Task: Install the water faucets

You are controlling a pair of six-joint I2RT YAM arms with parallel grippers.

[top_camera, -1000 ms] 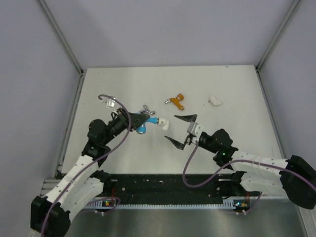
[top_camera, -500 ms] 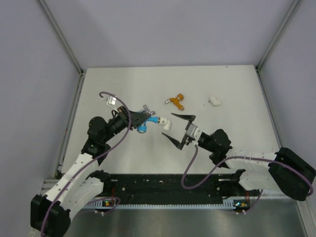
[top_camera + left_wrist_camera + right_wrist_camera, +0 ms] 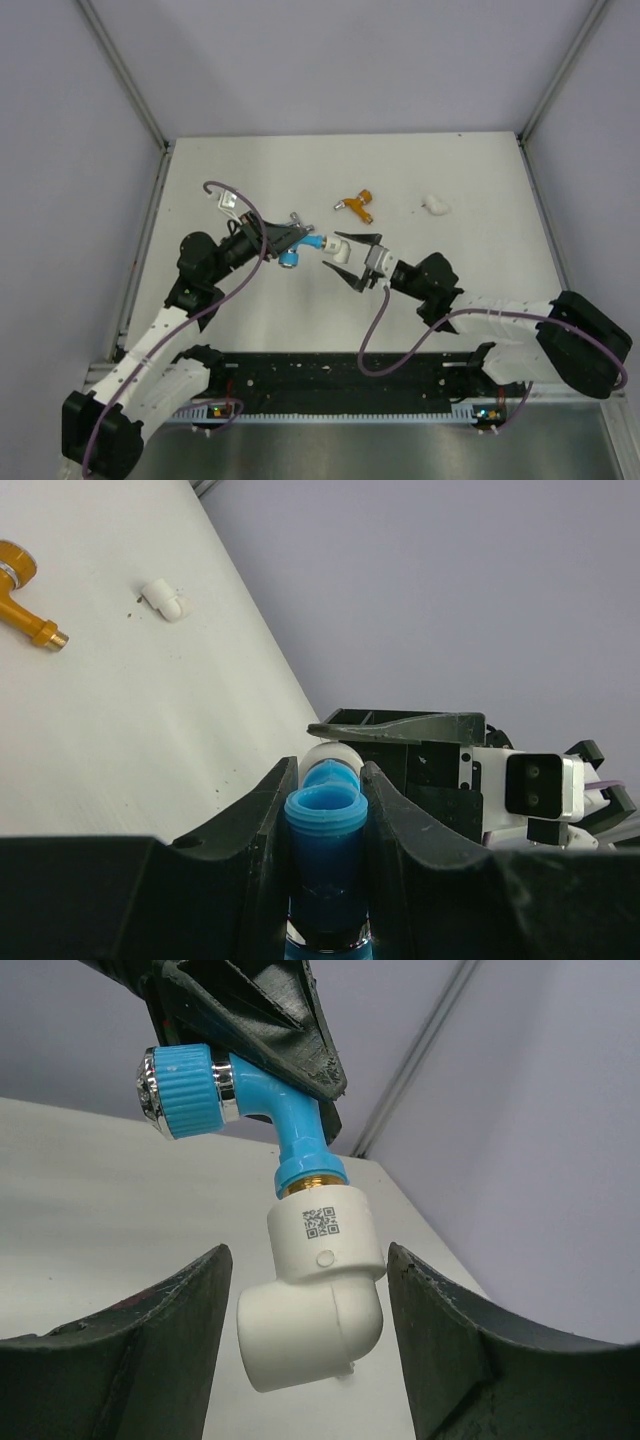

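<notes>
At mid-table your right gripper has arrived, spread round the elbow (left gripper pinches the blue faucet); clamp next.

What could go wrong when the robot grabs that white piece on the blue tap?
The right gripper is open on both sides of the white elbow. If it closes on the rounded bend, the elbow might slip out. Only the left gripper holds the blue faucet, so a hard twist may turn the faucet in that grip. The silver faucet lies well below the left gripper and is unlikely to get bumped.
</notes>
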